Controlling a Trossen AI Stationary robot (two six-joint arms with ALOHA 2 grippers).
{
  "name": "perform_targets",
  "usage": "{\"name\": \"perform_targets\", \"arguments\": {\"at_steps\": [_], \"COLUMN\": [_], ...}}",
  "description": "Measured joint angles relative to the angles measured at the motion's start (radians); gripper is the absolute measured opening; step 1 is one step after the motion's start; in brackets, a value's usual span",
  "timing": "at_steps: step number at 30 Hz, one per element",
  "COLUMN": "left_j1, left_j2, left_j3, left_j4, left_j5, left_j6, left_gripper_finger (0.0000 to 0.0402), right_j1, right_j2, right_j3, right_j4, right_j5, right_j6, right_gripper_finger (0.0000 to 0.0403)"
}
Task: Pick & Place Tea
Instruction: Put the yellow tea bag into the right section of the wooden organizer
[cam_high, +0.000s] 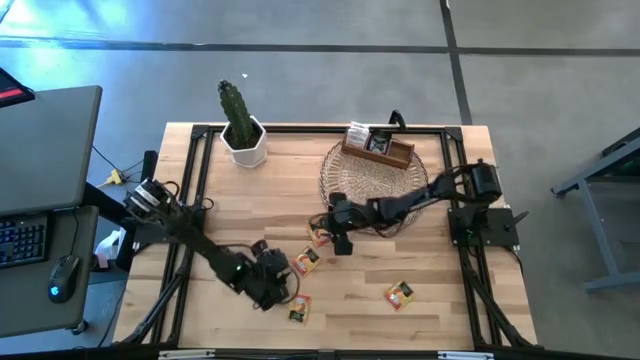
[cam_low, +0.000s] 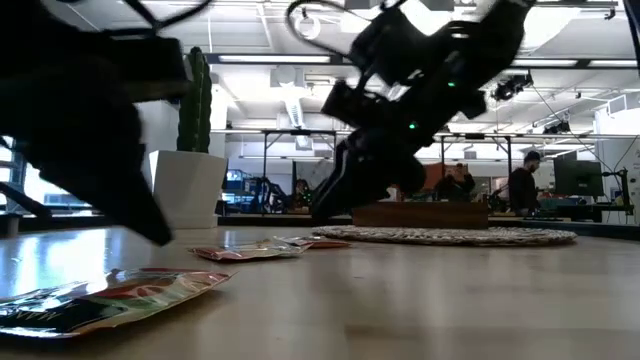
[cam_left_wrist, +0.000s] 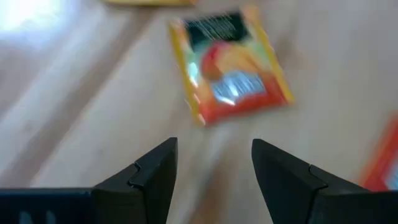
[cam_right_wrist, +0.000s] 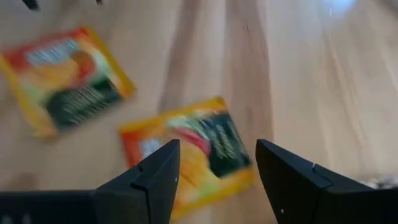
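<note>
Overhead, four tea sachets lie loose on the wooden table (cam_high: 440, 310): one (cam_high: 319, 236) at the right gripper (cam_high: 342, 238), one (cam_high: 306, 261) just beside the left gripper (cam_high: 272, 278), one (cam_high: 299, 309) near the front edge, and one (cam_high: 400, 294) apart to the right. The round wicker mat (cam_high: 372, 180) carries the brown wooden box (cam_high: 378, 147); a potted cactus (cam_high: 241, 127) stands at the back left.

From table height, a sachet (cam_low: 110, 298) lies flat in the foreground, with another (cam_low: 245, 252) farther back. The right gripper (cam_low: 335, 205) hangs low over the table in front of the mat (cam_low: 450, 236). People show in the room behind.

In the left wrist view, the left gripper (cam_left_wrist: 214, 177) stands spread and empty, with an orange sachet (cam_left_wrist: 230, 65) flat on the wood ahead of it.

In the right wrist view, the right gripper (cam_right_wrist: 217, 180) is likewise spread, gripping nothing; one sachet (cam_right_wrist: 193, 152) lies between and under its fingers, another (cam_right_wrist: 65, 78) nearby.
</note>
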Motion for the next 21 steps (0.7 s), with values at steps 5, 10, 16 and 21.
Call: {"name": "perform_targets", "arguments": {"at_steps": [5, 10, 16, 21], "left_j1": [0.064, 0.048, 0.004, 0.005], "left_j2": [0.0, -0.055, -0.108, -0.108], "left_j3": [0.001, -0.001, 0.0, 0.0], "left_j4": [0.04, 0.022, -0.016, -0.016], "left_j5": [0.047, -0.002, -0.104, -0.091], "left_j6": [0.021, 0.025, 0.026, 0.025], "left_gripper_finger": [0.0202, 0.0202, 0.0202, 0.0202], "right_j1": [-0.06, -0.123, -0.15, -0.153], "right_j2": [0.005, 0.01, 0.042, 0.087], "right_j3": [0.099, 0.102, 0.051, 0.047], "right_j4": [-0.19, -0.179, -0.072, 0.007], "right_j5": [-0.027, -0.235, -0.235, -0.234], "right_j6": [-0.023, -0.014, -0.016, -0.017], "right_gripper_finger": [0.0197, 0.0193, 0.0193, 0.0193]}}
